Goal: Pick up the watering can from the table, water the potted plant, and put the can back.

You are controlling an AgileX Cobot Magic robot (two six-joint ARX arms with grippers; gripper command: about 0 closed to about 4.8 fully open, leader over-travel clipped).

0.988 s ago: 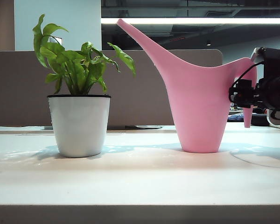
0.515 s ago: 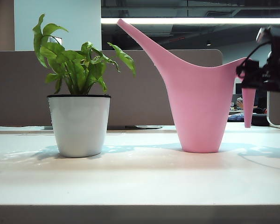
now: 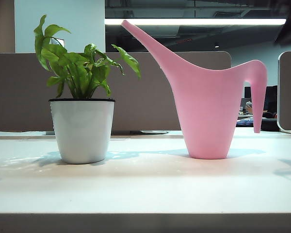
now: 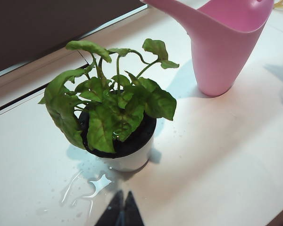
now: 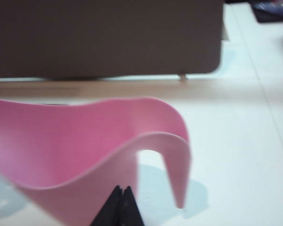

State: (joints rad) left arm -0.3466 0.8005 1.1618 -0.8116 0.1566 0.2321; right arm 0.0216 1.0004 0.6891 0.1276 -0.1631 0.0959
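1. Since the earlier frame, the right gripper (image 5: 121,200) left the handle, rose above the can (image 3: 208,97), and closed empty.
2. Can stood on the table (image 3: 145,189) beside the plant (image 3: 82,97).
3. Left gripper (image 4: 120,212) hung closed near the plant.

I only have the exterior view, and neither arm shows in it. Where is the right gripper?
Observer: The right gripper is up by the handle of the watering can, looking down on it. Its fingers are closed together with nothing between them.
Operator: And the left gripper?
Observer: The left gripper hangs above the table beside the potted plant, with its fingers also together and empty.
Operator: Any spill I can't see?
Observer: Yes, a small water puddle lies on the table right next to the pot, on the left gripper's side.
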